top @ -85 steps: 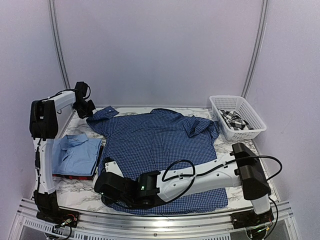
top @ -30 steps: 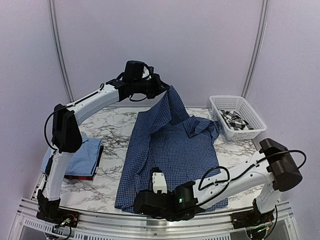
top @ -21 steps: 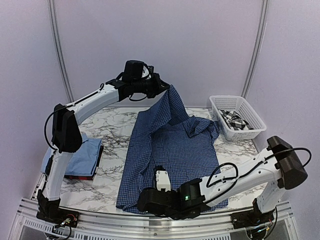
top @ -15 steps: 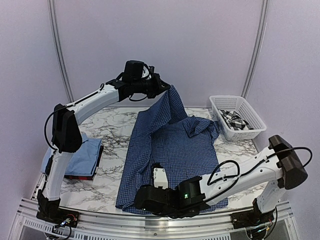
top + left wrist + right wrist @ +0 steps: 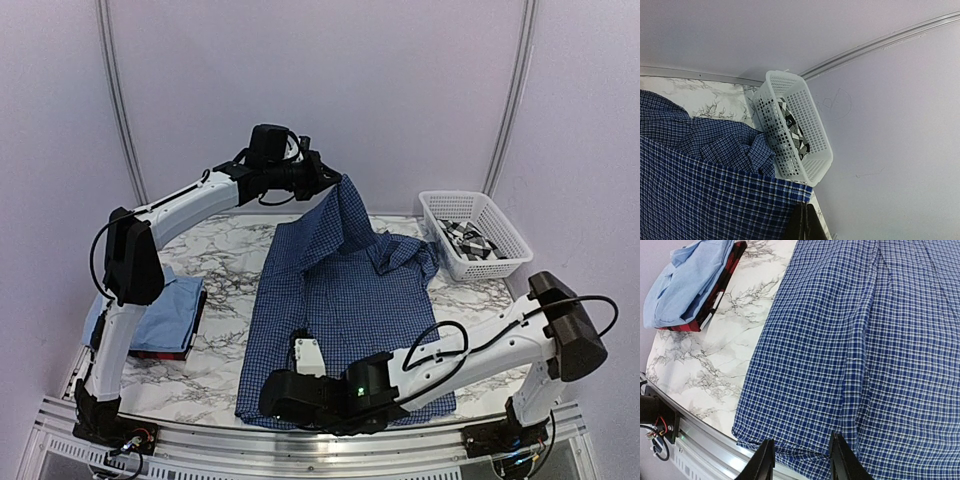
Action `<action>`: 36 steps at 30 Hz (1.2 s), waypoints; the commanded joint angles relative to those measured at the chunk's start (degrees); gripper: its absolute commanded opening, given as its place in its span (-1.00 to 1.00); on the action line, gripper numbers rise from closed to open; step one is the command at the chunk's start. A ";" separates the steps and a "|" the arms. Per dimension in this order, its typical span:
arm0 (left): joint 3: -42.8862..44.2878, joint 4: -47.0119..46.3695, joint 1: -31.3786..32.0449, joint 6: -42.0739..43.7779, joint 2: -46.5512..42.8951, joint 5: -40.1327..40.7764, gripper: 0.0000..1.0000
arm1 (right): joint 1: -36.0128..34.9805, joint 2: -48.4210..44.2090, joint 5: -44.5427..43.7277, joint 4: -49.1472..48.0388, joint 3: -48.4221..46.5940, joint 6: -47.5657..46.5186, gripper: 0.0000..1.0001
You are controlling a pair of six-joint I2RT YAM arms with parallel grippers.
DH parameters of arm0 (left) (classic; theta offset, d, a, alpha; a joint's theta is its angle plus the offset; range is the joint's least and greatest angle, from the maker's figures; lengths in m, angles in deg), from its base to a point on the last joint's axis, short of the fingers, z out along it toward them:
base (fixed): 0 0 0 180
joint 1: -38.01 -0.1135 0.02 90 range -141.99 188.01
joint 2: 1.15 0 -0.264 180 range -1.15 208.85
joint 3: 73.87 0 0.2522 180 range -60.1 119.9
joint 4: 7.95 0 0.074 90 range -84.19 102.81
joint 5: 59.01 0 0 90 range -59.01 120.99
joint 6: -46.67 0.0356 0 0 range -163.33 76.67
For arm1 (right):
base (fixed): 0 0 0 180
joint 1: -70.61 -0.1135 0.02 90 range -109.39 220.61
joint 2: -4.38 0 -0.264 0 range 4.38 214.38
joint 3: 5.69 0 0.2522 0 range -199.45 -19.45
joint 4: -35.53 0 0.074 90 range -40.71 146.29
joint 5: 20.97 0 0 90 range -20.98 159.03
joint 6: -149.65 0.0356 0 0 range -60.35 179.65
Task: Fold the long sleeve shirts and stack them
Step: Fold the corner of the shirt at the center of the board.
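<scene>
The navy checked shirt (image 5: 345, 290) lies in the middle of the table, its left side folded over toward the right. My left gripper (image 5: 328, 180) is shut on that shirt's edge (image 5: 765, 200) and holds it high above the back of the table; its fingers (image 5: 805, 225) are pressed together. My right gripper (image 5: 268, 398) is open just above the shirt's near hem (image 5: 800, 440), fingers (image 5: 762, 465) spread over the cloth. The light blue shirt (image 5: 150, 308) lies folded on the dark red one (image 5: 165, 352) at the left. The black-and-white checked shirt (image 5: 466, 238) is in the basket.
The white lattice basket (image 5: 500, 262) stands at the back right, and it shows in the left wrist view (image 5: 810, 150) close to the wall. The metal rail (image 5: 700, 450) runs along the table's near edge. Bare marble (image 5: 215, 265) lies between the stack and the navy shirt.
My left gripper has carried the shirt's left edge from the back left up and over to the right. In the last second my right gripper slid slightly left along the hem.
</scene>
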 commanded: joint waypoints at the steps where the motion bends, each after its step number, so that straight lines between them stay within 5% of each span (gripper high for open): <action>1: -0.13 -2.54 0.09 0.19 0.19 -1.15 -1.00 | 2.33 1.57 2.98 2.83 -0.87 -0.77 -0.37; 20: 0.05 -2.99 0.40 0.00 0.90 -1.29 -1.00 | 3.60 2.16 6.62 2.87 1.74 -1.01 -0.50; 27: 0.13 -3.40 0.44 -0.39 1.09 -1.36 -1.00 | 3.69 1.94 6.91 3.63 1.60 -0.93 -0.98; 36: 0.39 -4.40 0.79 -0.80 1.51 -1.88 -1.00 | 1.77 -0.25 5.53 7.79 1.51 2.23 -1.00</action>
